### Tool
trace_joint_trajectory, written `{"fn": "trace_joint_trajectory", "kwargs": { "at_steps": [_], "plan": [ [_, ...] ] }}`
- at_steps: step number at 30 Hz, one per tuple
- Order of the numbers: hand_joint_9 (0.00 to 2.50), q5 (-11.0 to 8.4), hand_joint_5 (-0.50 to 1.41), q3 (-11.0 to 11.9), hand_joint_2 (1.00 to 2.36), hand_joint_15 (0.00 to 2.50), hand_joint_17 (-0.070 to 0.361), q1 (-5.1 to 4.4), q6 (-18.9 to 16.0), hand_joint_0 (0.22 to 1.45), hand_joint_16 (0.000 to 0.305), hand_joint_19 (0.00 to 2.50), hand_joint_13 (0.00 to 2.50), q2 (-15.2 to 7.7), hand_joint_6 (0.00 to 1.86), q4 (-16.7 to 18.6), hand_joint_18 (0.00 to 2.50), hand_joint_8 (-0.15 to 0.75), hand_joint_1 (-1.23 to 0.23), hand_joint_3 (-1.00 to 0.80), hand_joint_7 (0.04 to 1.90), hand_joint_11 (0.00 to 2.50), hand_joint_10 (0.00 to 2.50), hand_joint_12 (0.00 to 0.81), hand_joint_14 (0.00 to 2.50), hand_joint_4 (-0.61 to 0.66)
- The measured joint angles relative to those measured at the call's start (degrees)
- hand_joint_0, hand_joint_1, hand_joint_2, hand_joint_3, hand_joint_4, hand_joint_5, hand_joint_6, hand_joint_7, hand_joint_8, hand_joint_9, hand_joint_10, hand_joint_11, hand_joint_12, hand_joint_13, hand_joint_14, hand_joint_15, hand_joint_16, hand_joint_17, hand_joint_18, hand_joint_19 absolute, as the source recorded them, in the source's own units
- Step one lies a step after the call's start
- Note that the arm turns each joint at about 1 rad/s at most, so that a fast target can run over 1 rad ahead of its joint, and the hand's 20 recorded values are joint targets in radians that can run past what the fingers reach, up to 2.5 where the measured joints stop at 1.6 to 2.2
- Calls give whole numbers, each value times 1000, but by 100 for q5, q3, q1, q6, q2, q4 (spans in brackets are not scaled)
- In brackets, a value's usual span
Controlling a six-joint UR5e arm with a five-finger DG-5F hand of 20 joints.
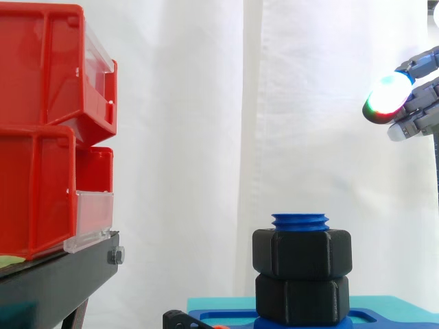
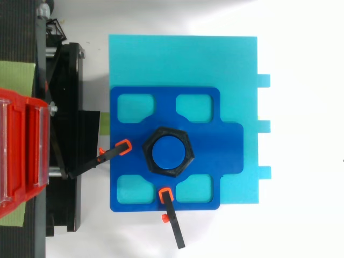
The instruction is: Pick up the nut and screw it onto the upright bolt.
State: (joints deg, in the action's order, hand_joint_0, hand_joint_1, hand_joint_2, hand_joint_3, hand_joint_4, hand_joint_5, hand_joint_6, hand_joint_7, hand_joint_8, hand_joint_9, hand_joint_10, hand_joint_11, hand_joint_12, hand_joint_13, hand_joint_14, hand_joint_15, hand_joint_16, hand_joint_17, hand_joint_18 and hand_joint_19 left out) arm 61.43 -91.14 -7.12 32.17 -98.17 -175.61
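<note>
Nut [image 1: 302, 253] was seen threaded on the upright bolt [image 1: 300, 221]; judged rigid, light, slightly slick, best gripped across opposite flats. Hand [image 1: 418, 103] was held released, empty, at 2 o'clock from it

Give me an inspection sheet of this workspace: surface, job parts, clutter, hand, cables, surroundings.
Surface: cyan base plate carrying a blue fixture plate, with two orange-tipped clamps at its edges.
Job's things: upright blue bolt carries an upper nut and a lower nut, both black and stacked; thread shows above them. No loose nut seen.
Clutter: nothing seen.
Hand: hand open, holding nothing, high to the right of the bolt.
Cables: nothing seen.
Surroundings: red bins on a black stand, white curtain behind.
</note>
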Motion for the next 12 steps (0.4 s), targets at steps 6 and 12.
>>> {"fn": "trace_joint_trajectory", "kwargs": {
  "at_steps": [6, 12],
  "plan": [
    [5, 2, -237, 0, 1000, 0, 100, 0, 0, 489, 44, 0, 0, 0, 502, 0, 0, 179, -414, -500, 702, 0, 0, 324, 0, 138],
    [0, 1, -240, 0, 1000, 0, 100, 0, 0, 488, 44, 0, 0, 0, 502, 0, 0, 182, -410, -500, 727, 0, 0, 325, 0, 133]
  ]
}}
